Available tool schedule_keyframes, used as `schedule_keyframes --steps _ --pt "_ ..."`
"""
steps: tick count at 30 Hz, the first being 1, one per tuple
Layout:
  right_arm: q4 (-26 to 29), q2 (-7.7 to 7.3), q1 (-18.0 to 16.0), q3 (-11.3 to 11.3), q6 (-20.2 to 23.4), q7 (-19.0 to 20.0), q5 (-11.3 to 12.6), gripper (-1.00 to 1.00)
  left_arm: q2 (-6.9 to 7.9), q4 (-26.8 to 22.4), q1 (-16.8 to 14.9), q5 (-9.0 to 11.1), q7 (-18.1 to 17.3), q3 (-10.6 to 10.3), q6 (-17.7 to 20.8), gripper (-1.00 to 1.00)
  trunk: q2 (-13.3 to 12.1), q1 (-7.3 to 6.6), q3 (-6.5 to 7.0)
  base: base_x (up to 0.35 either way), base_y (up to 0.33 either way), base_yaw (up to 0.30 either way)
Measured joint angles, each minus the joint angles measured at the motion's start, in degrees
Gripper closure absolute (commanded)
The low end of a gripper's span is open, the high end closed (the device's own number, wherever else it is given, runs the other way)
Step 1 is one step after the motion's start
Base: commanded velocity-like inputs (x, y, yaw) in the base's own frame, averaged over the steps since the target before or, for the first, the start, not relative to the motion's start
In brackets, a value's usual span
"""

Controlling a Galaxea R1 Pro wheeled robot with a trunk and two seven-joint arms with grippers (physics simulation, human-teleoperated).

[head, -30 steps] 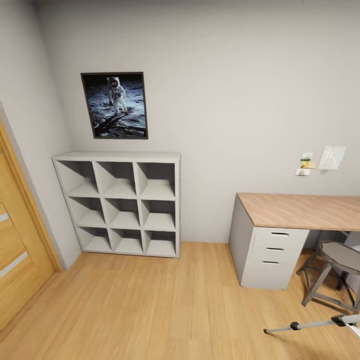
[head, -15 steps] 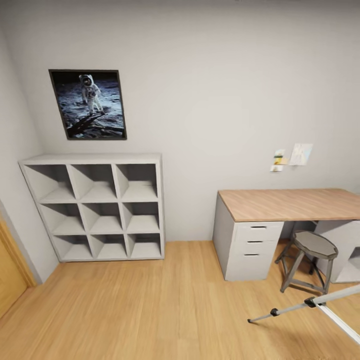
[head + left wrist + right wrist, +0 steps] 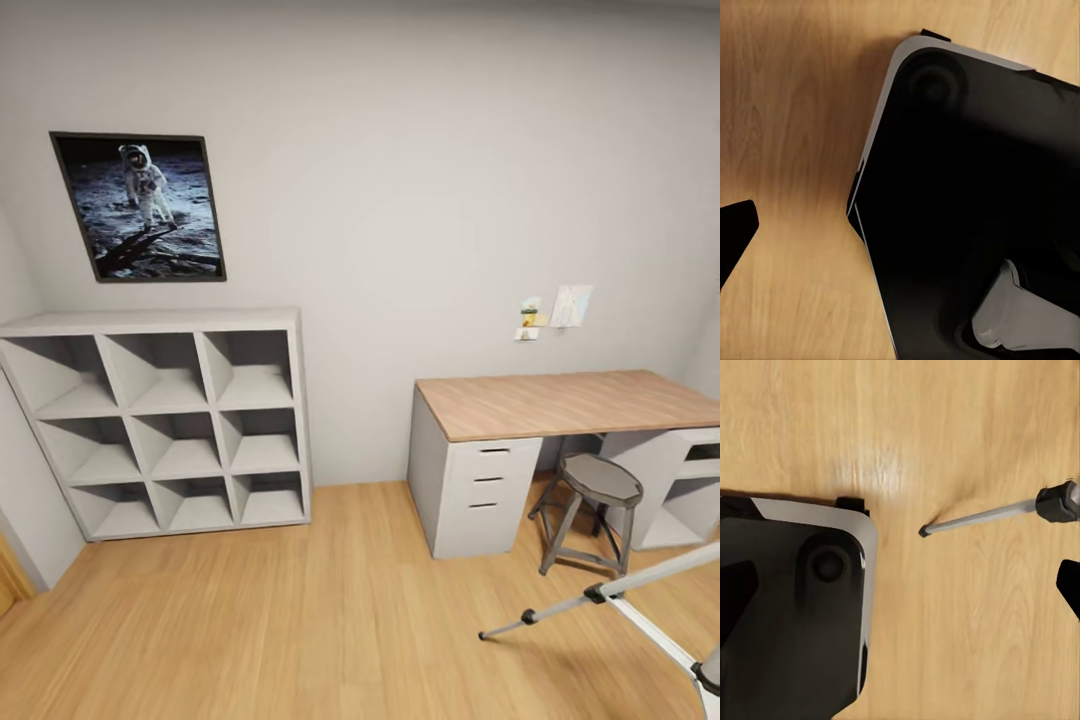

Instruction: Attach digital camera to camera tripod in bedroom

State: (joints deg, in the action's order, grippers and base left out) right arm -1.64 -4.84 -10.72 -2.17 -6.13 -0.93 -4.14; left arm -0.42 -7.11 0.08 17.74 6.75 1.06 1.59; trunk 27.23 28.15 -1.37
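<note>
Wood floor (image 3: 300,620): light planks run across the bedroom ahead of you, from the white cube shelf (image 3: 160,420) to the table (image 3: 560,400).
Camera tripod (image 3: 600,595): you see it low at the right of the head view, two silver legs with black joints spread over the floor, one foot near the grey stool (image 3: 590,510). Its head is cut off by the frame edge. The right wrist view catches one leg tip (image 3: 990,516).
Digital camera: you cannot tell where it is from these views.
Left tool: you see a dark fingertip (image 3: 733,232) at the frame edge left of the robot's black base (image 3: 967,210); whether it is wide or narrow cannot be told.
Right tool: dark finger edges (image 3: 735,592) frame the floor; its width cannot be told either.
Handling: judge the tripod stiff but tippy on thin legs. Steady it high near the head, not by a leg.
Camera grip: likely light, hard, smooth. Take it by the body sides, clear of the lens.
</note>
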Motion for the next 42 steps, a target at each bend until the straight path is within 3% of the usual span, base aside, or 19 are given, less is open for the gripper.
schedule_keyframes --steps 42 --pt "-0.02 0.55 0.0 -0.02 0.26 -0.1 -0.01 -1.0 0.09 0.05 0.0 0.01 0.1 0.0 0.0 -1.0 0.0 -0.01 0.0 0.314 0.016 0.004"
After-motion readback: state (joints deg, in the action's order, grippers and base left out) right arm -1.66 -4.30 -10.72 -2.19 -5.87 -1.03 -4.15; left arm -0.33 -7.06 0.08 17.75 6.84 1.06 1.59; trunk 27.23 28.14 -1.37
